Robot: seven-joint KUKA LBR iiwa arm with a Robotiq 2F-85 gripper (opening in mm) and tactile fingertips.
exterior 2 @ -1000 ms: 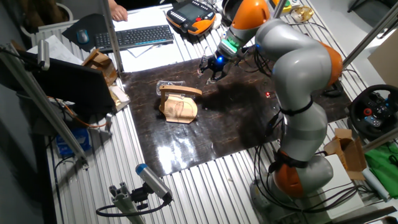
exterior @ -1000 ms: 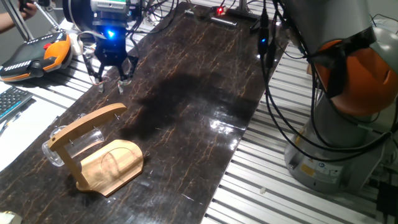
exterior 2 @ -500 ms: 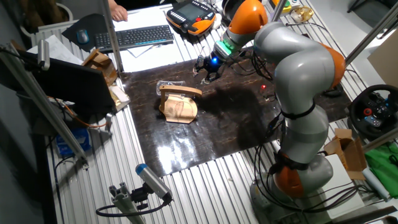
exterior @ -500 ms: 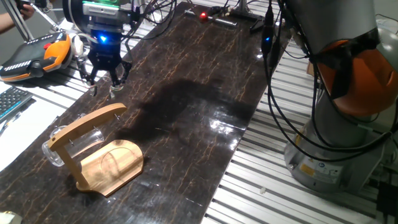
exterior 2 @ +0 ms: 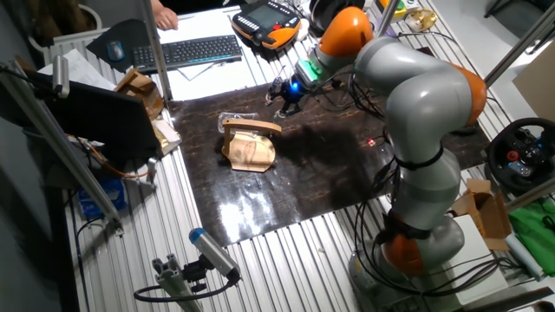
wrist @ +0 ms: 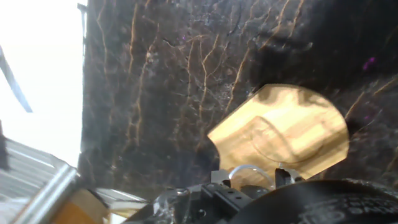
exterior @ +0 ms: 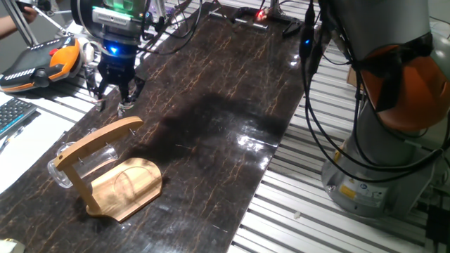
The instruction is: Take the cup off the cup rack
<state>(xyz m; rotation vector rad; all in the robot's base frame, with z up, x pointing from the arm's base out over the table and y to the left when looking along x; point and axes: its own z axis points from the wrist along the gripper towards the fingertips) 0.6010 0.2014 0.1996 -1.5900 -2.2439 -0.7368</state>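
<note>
While the fingers [exterior: 112, 100] hung over the dark worktop [exterior: 232, 105] near its edge beside the orange pendant [exterior: 42, 62], they stood parted and held nothing. Close to them, the cup rack [exterior: 112, 172] stood near a corner of the worktop, and the cup [exterior: 79, 163] hung under its slanted arm, on the side toward the keyboard [exterior 2: 186, 51].

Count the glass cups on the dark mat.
1. The clear glass mug hangs on the bamboo cup rack, under its slanted arm, near the mat's keyboard-side edge. No other cup shows, though clear glass is hard to spot.
</note>
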